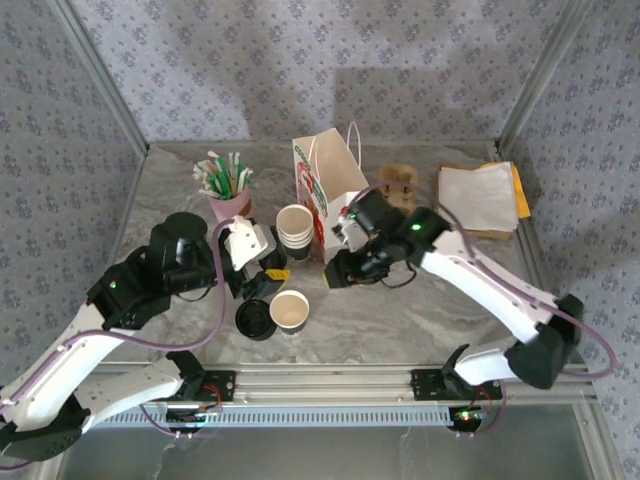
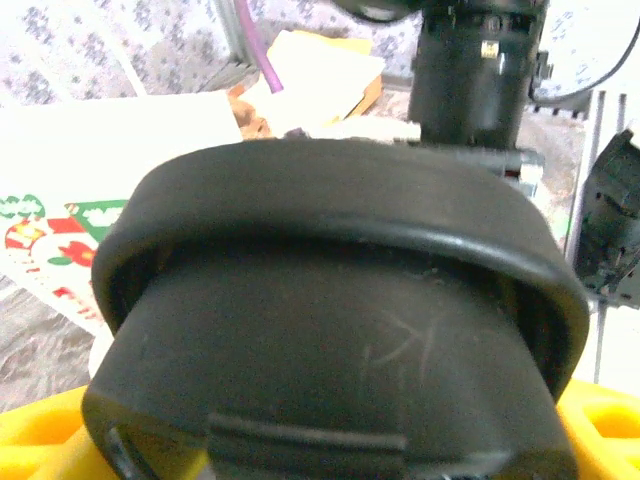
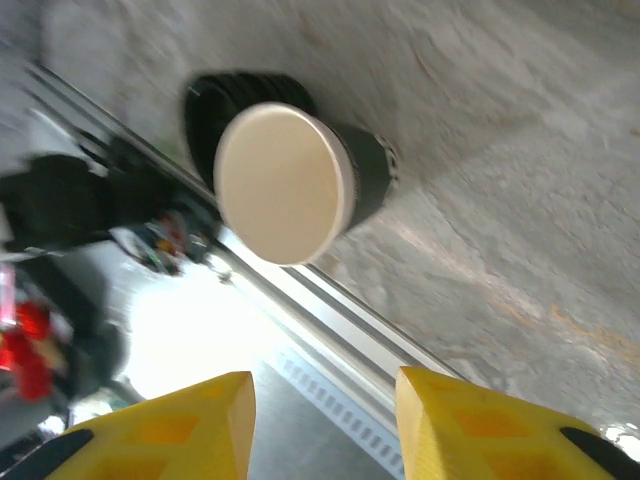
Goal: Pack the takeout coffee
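Since the black lid (image 1: 254, 319) sat between the left tool's (image 2: 320, 435) jaws, whether gripped I couldn't tell, beside the uncapped takeout coffee (image 1: 289, 310) on the worktop (image 1: 400, 310), capping looked next, so the right tool (image 3: 325, 420) hung released, clear.

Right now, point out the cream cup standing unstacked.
The lone open cup beside the black lid, near the front edge; the others are nested in a stack by the paper bag.
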Robot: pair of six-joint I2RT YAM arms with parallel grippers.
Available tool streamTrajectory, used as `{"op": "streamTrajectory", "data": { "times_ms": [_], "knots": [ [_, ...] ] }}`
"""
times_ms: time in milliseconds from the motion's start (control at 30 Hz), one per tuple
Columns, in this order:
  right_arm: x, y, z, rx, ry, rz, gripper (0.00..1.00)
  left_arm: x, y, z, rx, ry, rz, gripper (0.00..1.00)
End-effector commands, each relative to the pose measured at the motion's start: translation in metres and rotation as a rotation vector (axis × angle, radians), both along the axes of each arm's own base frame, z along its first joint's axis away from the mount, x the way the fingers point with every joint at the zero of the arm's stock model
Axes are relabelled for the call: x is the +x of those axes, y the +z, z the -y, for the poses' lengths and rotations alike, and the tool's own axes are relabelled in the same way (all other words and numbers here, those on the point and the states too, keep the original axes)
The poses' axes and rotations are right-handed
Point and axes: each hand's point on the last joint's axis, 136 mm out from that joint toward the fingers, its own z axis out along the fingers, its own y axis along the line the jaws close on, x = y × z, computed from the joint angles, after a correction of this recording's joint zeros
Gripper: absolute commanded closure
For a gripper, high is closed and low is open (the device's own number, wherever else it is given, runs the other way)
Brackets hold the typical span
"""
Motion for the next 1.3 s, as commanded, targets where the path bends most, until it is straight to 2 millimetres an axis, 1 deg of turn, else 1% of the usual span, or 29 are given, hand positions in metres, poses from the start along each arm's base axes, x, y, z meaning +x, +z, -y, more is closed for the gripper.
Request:
{"op": "streamTrajectory", "data": {
  "times_ms": [0,133,233,333,400,633,800,867,1067,1133,1167,1200,1267],
  "knots": [
    [0.002,-0.018,0.001,-0.146,0.028,0.053,0.56,-0.004,-0.014,-0.02,0.066,0.057,-0.02,0.25],
    [0.005,-0.039,-0.02,-0.214,0.053,0.042,0.55,-0.008,-0.013,-0.027,0.069,0.057,0.003,0.25],
    [0.004,-0.052,-0.036,-0.245,0.085,0.025,0.54,-0.008,-0.015,-0.029,0.076,0.06,0.012,0.25],
    [0.001,-0.061,-0.053,-0.256,0.131,0.02,0.52,-0.009,-0.015,-0.028,0.071,0.056,0.014,0.24],
    [0.0,-0.067,-0.059,-0.276,0.154,0.013,0.52,-0.009,-0.015,-0.029,0.068,0.054,0.019,0.24],
    [0.001,-0.09,-0.058,-0.393,0.192,0.015,0.53,-0.011,-0.017,-0.031,0.064,0.053,0.026,0.24],
    [-0.002,-0.098,-0.054,-0.422,0.196,0.011,0.57,-0.013,-0.017,-0.033,0.065,0.05,0.029,0.22],
    [-0.002,-0.1,-0.053,-0.425,0.194,0.01,0.6,-0.014,-0.017,-0.033,0.07,0.046,0.029,0.22],
    [-0.002,-0.097,-0.046,-0.443,0.175,0.019,0.77,-0.015,-0.018,-0.03,0.077,0.023,0.023,0.21],
    [-0.003,-0.097,-0.042,-0.455,0.169,0.014,0.8,-0.015,-0.018,-0.027,0.072,0.016,0.017,0.21],
    [-0.004,-0.097,-0.04,-0.459,0.166,0.011,0.84,-0.016,-0.018,-0.027,0.07,0.013,0.016,0.22],
    [-0.005,-0.096,-0.039,-0.463,0.164,0.011,0.86,-0.016,-0.018,-0.026,0.069,0.009,0.015,0.22],
    [-0.006,-0.094,-0.035,-0.471,0.156,0.009,0.88,-0.015,-0.018,-0.024,0.069,0.003,0.016,0.22]
  ]
}}
